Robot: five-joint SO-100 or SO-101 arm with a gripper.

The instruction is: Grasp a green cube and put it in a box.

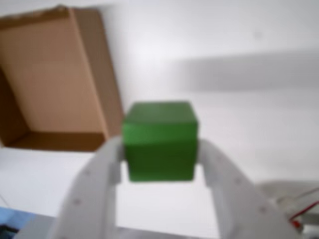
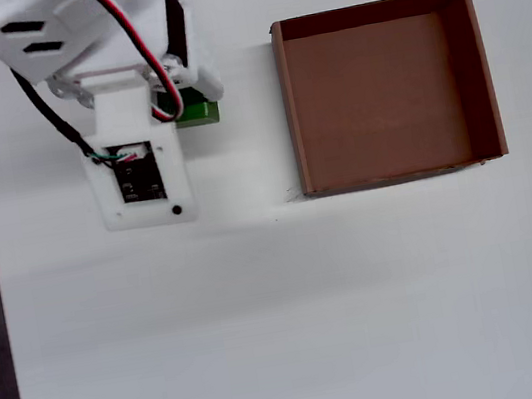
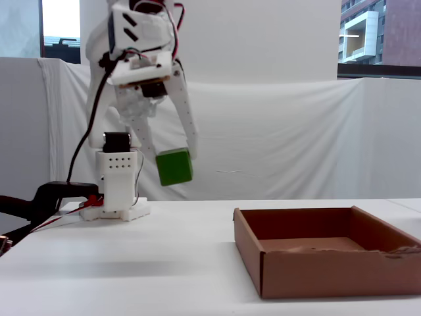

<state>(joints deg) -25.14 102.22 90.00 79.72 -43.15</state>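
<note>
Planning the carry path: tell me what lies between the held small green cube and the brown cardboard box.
Nothing: only bare white table separates green cube from cardboard box in the overhead view.

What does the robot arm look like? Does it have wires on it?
The arm is mostly white plastic, with black motor blocks tucked between the white parts. Its gripper has two long, flat white fingers that curve inward at the tips. Yes, there are wires: thin red, white and black ones looping over the top, and a thicker black cable running down the side. A small dark circuit board sits in a white housing.
</note>
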